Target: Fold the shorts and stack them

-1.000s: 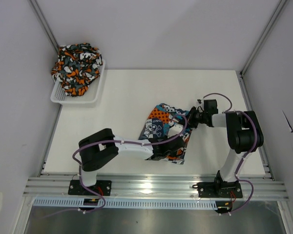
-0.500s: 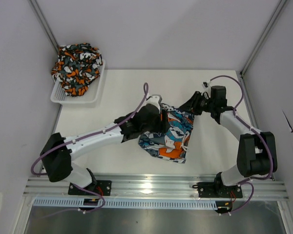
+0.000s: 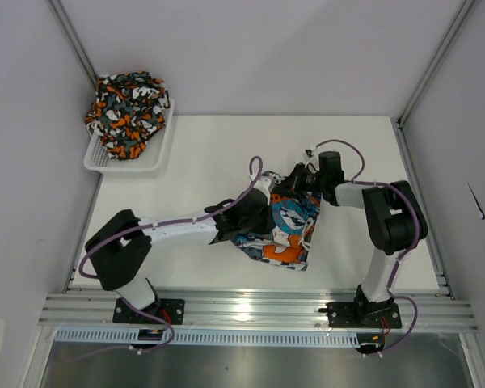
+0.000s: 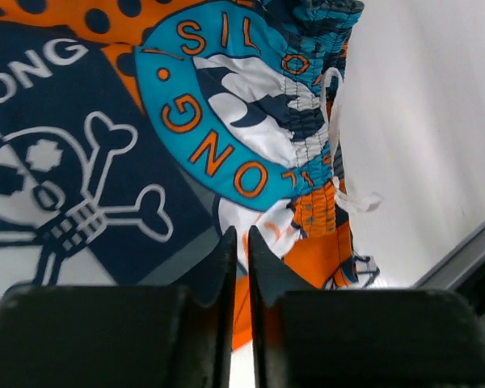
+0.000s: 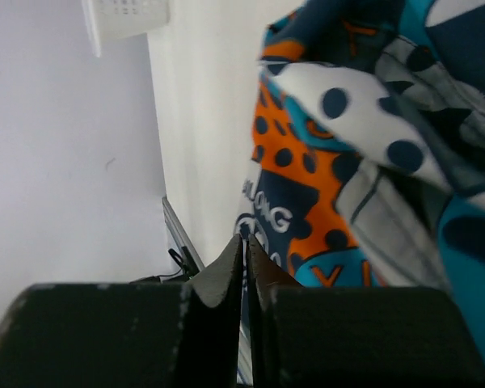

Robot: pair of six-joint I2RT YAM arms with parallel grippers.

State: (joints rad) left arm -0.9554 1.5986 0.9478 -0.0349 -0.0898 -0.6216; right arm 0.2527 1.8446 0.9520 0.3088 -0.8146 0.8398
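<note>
**In the middle of the table: two grippers at the skull shorts**

Near the middle of the table point(image 3: 194, 153), a bit closer to its near edge, the blue, orange and white skull shorts point(image 3: 279, 234) are lying in a bunched heap. Both arms are reaching over the heap. The left gripper point(image 4: 239, 234) is pointing down at the cloth with its jaws almost together, only a thin slit showing. The right gripper point(image 5: 244, 241) is sitting at the heap's far edge, and its jaws are pressing together too. I cannot tell if either one is pinching cloth. A white cord point(image 4: 357, 200) is hanging off the waistband onto the table. In the far left corner, the camouflage shorts point(image 3: 128, 105) are sitting crumpled in the white basket point(image 3: 137, 162).
</note>
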